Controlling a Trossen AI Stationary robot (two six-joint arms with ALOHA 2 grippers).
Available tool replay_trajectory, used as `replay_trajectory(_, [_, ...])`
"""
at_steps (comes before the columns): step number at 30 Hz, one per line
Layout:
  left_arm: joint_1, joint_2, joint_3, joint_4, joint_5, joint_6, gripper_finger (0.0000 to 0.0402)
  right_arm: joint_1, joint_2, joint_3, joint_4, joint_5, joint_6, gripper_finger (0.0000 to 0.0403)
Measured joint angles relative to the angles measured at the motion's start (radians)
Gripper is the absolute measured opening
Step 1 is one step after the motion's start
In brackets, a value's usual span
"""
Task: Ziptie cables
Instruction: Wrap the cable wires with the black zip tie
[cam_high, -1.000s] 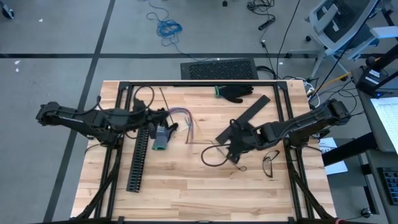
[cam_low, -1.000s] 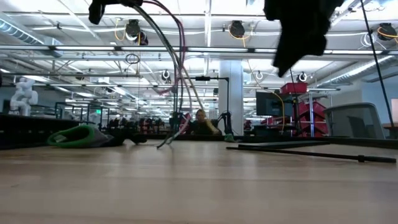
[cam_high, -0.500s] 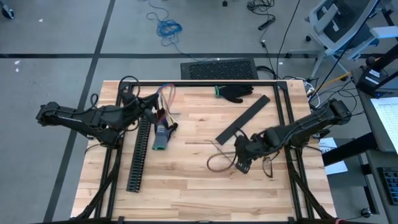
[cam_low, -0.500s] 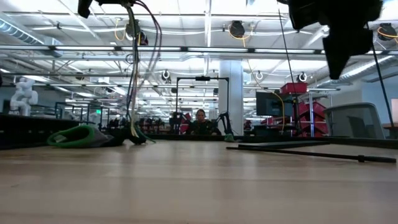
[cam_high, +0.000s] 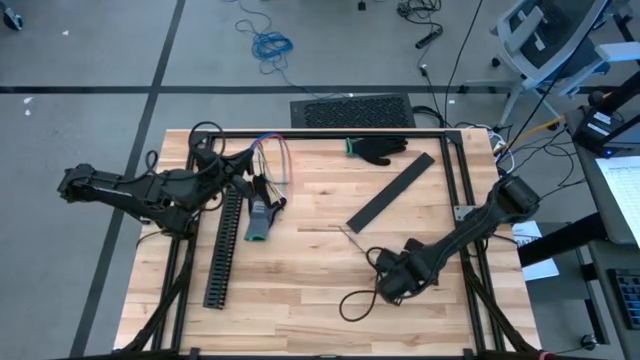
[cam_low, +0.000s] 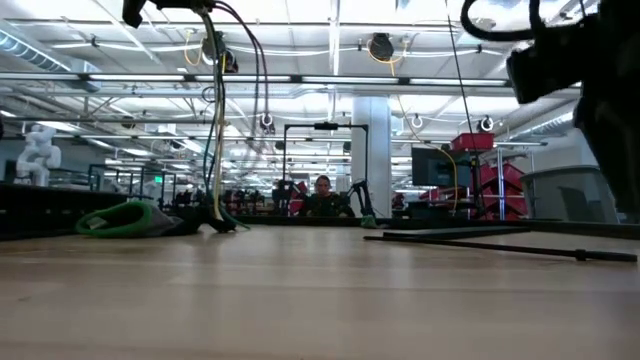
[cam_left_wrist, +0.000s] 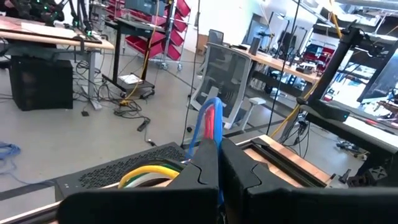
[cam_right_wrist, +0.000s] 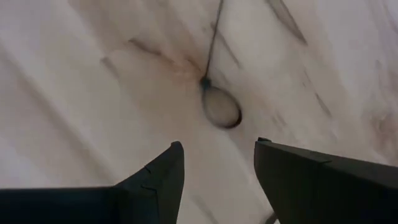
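Note:
The cables (cam_high: 268, 152) are thin blue, red, purple, yellow, white and green wires, looping near the table's far-left corner. My left gripper (cam_high: 238, 172) is shut on them; it also shows in the left wrist view (cam_left_wrist: 219, 168) and at the top of the low view (cam_low: 150, 10). My right gripper (cam_high: 390, 285) hovers low over bare wood near the table's near-right part, open (cam_right_wrist: 219, 165), with nothing between its fingers. A dark cord loop (cam_high: 358, 302) lies beside it; whether they touch, I cannot tell. My left gripper pinches the wire bundle between its two fingers, which come level from the table's left. Blue and red wires (cam_left_wrist: 210, 121) rise out just above the fingers; yellow, white and green ones (cam_left_wrist: 149, 174) curve out to one side. The strands hang (cam_low: 215, 120) down to the table.
A long black slotted channel (cam_high: 224, 250) and a grey glove with a green cuff (cam_high: 260, 222) lie below the left gripper. A flat black bar (cam_high: 392, 190) and a black glove with a green cuff (cam_high: 378, 150) lie toward the far edge. A black rail frame (cam_high: 320, 135) rims the table.
My left gripper has drawn back toward the table's far-left corner, pulling the wires from a spread toward the middle into an upright loop, then kept still. My right gripper has moved from beside the black bar toward the near edge, and the dark cord loop has shifted along with it.

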Motion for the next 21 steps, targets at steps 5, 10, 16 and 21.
replay_trajectory(5, [0.0,0.004,0.0,0.0,0.0,-0.001,0.0,-0.022,0.055,0.0,-0.012,0.072,0.021,0.0182])
replay_trajectory(10, [0.0,0.004,0.0,0.0,0.001,-0.002,0.0,-0.088,0.023,0.0,0.008,0.038,-0.033,0.0182])
replay_trajectory(16, [0.0,0.004,0.0,0.001,0.027,-0.005,0.0,-0.163,-0.051,-0.04,0.061,-0.022,-0.226,0.0182])
replay_trajectory(21, [0.0,0.004,0.0,0.013,0.049,-0.007,0.0,-0.216,-0.124,-0.188,0.32,-0.108,-0.238,0.0181])
